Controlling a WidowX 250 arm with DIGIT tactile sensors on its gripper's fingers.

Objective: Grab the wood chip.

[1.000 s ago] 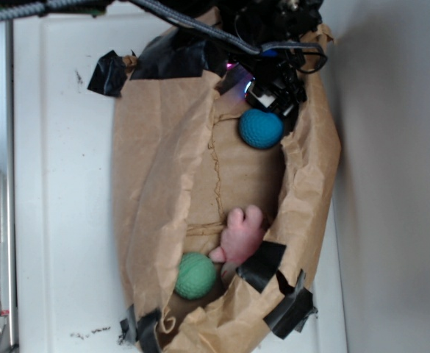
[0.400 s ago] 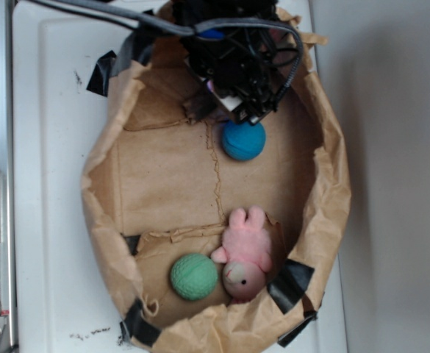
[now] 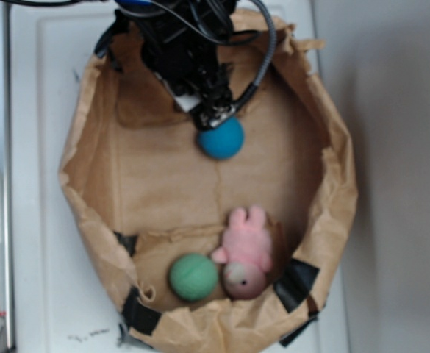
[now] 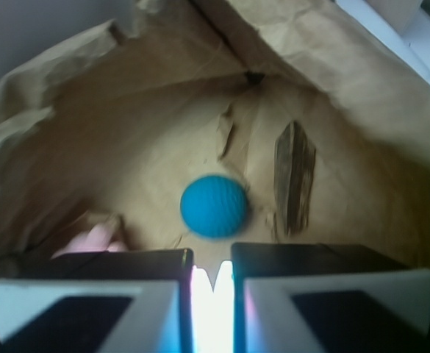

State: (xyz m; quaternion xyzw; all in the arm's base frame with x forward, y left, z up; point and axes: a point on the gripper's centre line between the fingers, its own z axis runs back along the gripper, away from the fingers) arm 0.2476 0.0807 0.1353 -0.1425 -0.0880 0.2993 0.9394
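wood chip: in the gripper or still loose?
Loose. In the wrist view the wood chip lies flat on the bag floor, right of the blue ball, ahead of the gripper.

We're seeing the gripper [image 4: 213, 283] hanging inside the bag [image 3: 90, 213], jaws w/ only a narrow gap btwn them. Blue ball [image 4: 213, 206] is sitting just ahead of the tips; chip [image 4: 294, 176] is lying just right of it in the wrist view, apart from it. Paper walls are rising close on all sides, esp. beyond the chip. Open floor is showing mid-bag; green ball [image 3: 193, 276] and pink toy [image 3: 245, 254] are crowding the far end.
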